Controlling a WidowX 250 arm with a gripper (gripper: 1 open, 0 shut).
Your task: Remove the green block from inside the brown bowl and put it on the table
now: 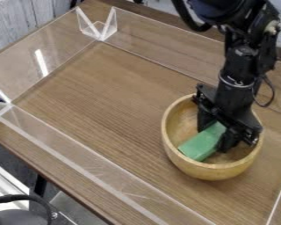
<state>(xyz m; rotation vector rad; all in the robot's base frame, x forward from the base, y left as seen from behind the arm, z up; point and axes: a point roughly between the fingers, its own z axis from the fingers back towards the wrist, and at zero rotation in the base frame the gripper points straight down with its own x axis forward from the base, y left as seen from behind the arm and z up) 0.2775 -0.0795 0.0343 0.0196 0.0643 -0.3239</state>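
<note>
1. Presently, the pincer [214, 128] is found reaching down into the brown bowl [175, 141] at the lower right of the frame, at the upper end of the green block [202, 143]. Its dark fingers stand close in around that end and cover it; they appear to touch the block, but whether they are clamped on it cannot be determined from this view.

2. The green block lies inside the bowl, slanting from lower left to upper right. Its lower left end is in plain sight; its upper right end is hidden by the pincer.

3. The bowl stands on the table [102, 88], in the right half of the frame. Its near and left rim are visible; the far right part of the rim is obscured by the black arm [242, 75], which descends from the top right.

4. Obstruction noted: the bowl wall surrounds the block, and the pincer's dark parts block the view of the contact.

5. Other items observed: a clear acrylic bracket [97, 25] at the upper left, a clear strip [90, 167] running diagonally across the lower left, and a black cable [24, 199] curving in the lower left corner.
</note>
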